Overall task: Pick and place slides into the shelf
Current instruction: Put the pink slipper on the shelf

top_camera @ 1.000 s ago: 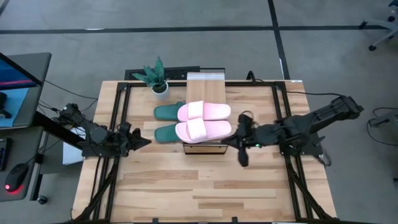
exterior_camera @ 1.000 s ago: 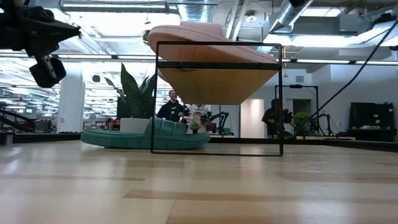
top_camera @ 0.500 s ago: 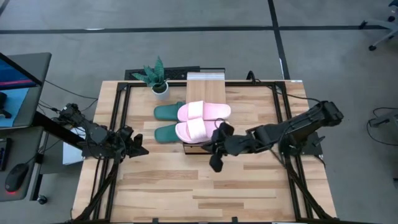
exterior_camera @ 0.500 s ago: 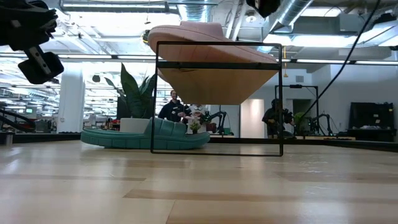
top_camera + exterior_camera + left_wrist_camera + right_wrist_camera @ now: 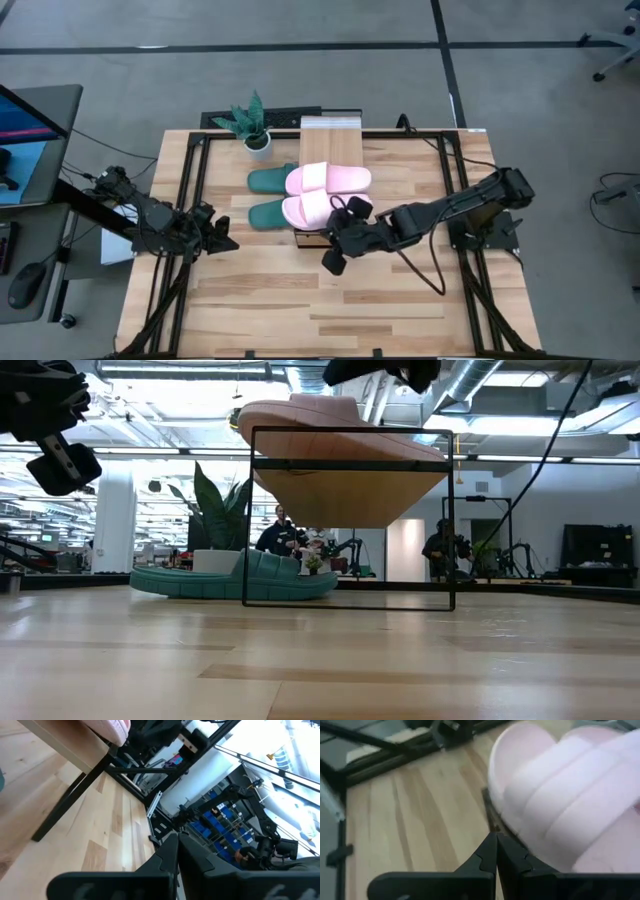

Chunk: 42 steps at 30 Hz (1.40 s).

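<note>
The right end effector has its two fingers pressed together and carries nothing. It hangs just off the near end of the shelf, close to the nearer pink slide. In its wrist view the shut fingertips point at the rim of that slide's sole where it overhangs the plank. With the fingers shut it cannot take hold of anything, so the pose suits a nudge or a push, perhaps to seat the slide more squarely on the plank; that is a judgement only.

Both pink slides lie side by side on the shelf's top at its near end, crosswise to it, so they stick out past the plank on both sides. The shelf stands at the middle of the desk's far edge and reaches toward the desk's centre.

The two dark green slides sit on the desk itself on the shelf's left, their front parts hidden under the pink pair. The low view suggests they reach in beneath the shelf's frame. They appear to remain to be dealt with.

The left end effector waits near the desk's left edge, fingers likewise closed and empty, apart from the green slides. A potted plant stands by the far edge, left of the shelf.
</note>
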Motion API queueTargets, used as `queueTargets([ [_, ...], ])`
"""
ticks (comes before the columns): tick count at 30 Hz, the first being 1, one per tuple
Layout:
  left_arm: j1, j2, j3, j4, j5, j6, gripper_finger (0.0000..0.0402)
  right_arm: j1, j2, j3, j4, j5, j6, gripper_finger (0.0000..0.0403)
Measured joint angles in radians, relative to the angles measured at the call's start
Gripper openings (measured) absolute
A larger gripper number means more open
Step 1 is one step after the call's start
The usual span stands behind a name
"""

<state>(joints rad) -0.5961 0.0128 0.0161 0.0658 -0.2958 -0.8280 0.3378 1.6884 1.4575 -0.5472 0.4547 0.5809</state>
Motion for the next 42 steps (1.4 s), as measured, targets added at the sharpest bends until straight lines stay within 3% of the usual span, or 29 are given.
queueTargets([
  [42,0.000,0.000,0.001,-0.007,-0.002,-0.004,0.0000,-0.060,0.021,0.022,-0.051,-0.025,-0.005,0.0000],
])
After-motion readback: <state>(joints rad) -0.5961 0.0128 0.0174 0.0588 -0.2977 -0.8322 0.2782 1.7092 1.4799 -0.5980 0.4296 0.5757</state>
